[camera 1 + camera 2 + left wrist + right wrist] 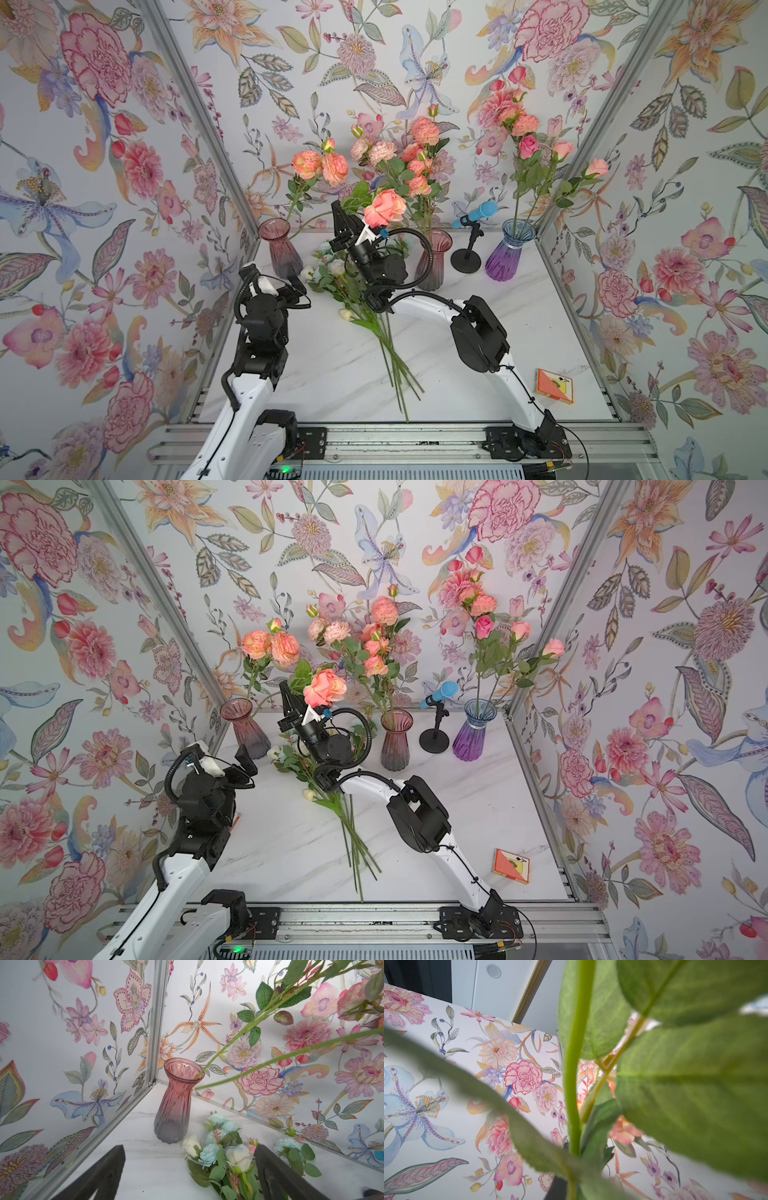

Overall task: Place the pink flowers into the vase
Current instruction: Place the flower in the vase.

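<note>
At the left of the frame, the left gripper (pixel 297 286) is hanging wide open just before the pink vase (pixel 277 249), which is holding two coral peonies (pixel 322 166). Toward the centre, the right gripper (pixel 338 216) is clamping a pink rose (pixel 384 207) by its stem above the tabletop (pixel 457 374).

Held rose (pixel 384 207): big, salmon pink, up in the air. Its long green stem slants down, and the tip is just beside the corner vase's neck, not inside.
Corner vase (pixel 280 249): pink ribbed glass, standing up, back left.
Corner flowers (pixel 320 165): two orange-pink blooms standing in it.
Middle vase (pixel 434 264): pink glass, upright, full of pink flowers (pixel 417 160).
Blue vase (pixel 509 253): blue and purple, upright, holds pink roses (pixel 530 143).
</note>
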